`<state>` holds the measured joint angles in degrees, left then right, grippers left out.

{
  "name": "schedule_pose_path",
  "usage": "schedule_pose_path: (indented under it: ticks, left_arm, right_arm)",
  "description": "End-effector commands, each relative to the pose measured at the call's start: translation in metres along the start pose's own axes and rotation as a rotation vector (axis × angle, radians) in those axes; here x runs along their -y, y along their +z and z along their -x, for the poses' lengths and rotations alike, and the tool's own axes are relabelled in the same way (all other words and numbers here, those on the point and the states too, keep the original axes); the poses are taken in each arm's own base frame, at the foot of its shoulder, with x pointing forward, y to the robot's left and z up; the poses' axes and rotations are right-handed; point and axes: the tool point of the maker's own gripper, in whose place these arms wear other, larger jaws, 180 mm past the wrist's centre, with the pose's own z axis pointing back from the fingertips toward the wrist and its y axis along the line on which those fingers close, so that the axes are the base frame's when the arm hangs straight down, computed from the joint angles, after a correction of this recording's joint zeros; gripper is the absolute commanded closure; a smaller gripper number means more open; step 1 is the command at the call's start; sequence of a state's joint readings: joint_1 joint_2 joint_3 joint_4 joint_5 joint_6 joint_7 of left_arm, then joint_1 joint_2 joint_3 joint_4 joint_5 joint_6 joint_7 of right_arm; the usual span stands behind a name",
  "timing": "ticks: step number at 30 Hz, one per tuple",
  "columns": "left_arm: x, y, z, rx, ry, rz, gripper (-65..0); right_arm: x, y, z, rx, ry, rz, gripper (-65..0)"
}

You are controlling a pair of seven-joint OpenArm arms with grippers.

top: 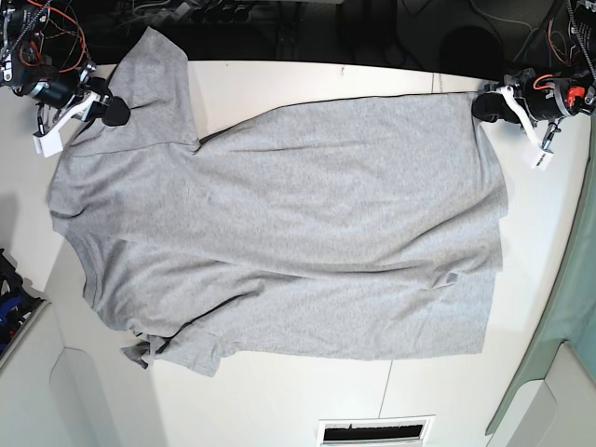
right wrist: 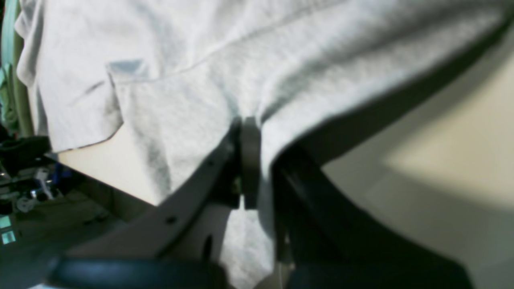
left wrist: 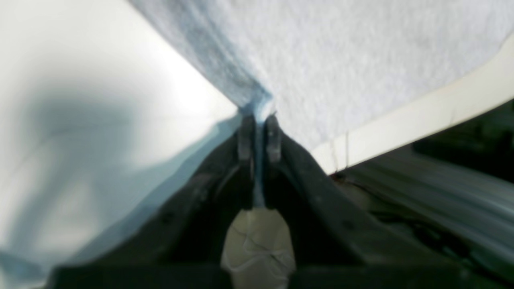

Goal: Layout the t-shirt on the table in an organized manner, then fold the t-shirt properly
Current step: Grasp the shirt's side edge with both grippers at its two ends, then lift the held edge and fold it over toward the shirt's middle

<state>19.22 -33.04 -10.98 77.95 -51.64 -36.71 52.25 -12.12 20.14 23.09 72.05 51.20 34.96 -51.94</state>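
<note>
Base view shows the t-shirt (top: 289, 233) spread nearly flat across the table (top: 307, 400), plain side up, one sleeve rumpled at the near-left edge; left gripper (top: 486, 104) pinches the far hem corner, right gripper (top: 112, 112) pinches cloth by the far sleeve. Looks like the tail of the laying-out step; next calls for pulling both pinched points apart along the far edge, keeping the edge taut

I saw the t-shirt (top: 279, 233) as soft, matt heather-grey jersey cloth with a faintly fuzzy nap. The table (top: 279, 400) under it looked smooth, white and slightly glossy. The left gripper (left wrist: 259, 120) looked like matt black plastic.
</note>
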Motion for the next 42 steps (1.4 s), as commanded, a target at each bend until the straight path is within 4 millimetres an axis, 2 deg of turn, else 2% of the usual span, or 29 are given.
schedule_pose_path:
  ticks: [1,5,11,15,19,22,27,30,34,38,42]
  left_arm:
    - [-0.004,0.008,-0.007,0.011,-0.035,-0.003,0.0]
    - [0.000,0.018,-0.013,0.017,-0.041,0.047,0.0]
    - [0.014,0.033,-0.012,0.033,-0.043,0.109,0.0]
    - [0.031,0.040,-0.018,0.060,-0.064,0.155,0.0]
    - [0.043,0.045,-0.028,0.094,-0.088,0.180,0.0]
    - [0.039,0.056,-0.044,0.160,-0.076,0.173,0.0]
    - [0.017,0.080,-0.066,0.258,-0.060,0.103,0.0]
    - [0.013,0.083,-0.071,0.288,-0.063,0.088,0.0]
    - [0.004,0.080,-0.073,0.304,-0.105,0.023,0.0]
    - [-0.006,0.082,-0.083,0.337,-0.133,-0.026,0.0]
    - [-0.023,0.083,-0.098,0.367,-0.122,-0.067,0.0]
  right_arm:
    - [0.007,0.007,-0.002,-0.015,0.018,0.031,0.0]
    - [0.015,0.020,-0.005,-0.004,-0.005,0.045,0.0]
    - [0.022,0.054,-0.011,0.080,-0.003,0.083,0.0]
    - [0.015,0.072,-0.021,0.126,0.045,0.100,0.0]
    - [0.004,0.081,-0.035,0.164,0.104,0.105,0.0]
    - [-0.005,0.085,-0.048,0.193,0.152,0.108,0.0]
    - [-0.008,0.090,-0.082,0.280,0.204,0.133,0.0]
    - [-0.016,0.091,-0.110,0.347,0.236,0.126,0.0]
    - [-0.031,0.082,-0.138,0.374,0.286,0.109,0.0]
    - [-0.044,0.066,-0.161,0.381,0.304,0.075,0.0]
    - [-0.048,0.044,-0.182,0.365,0.311,0.064,0.0]
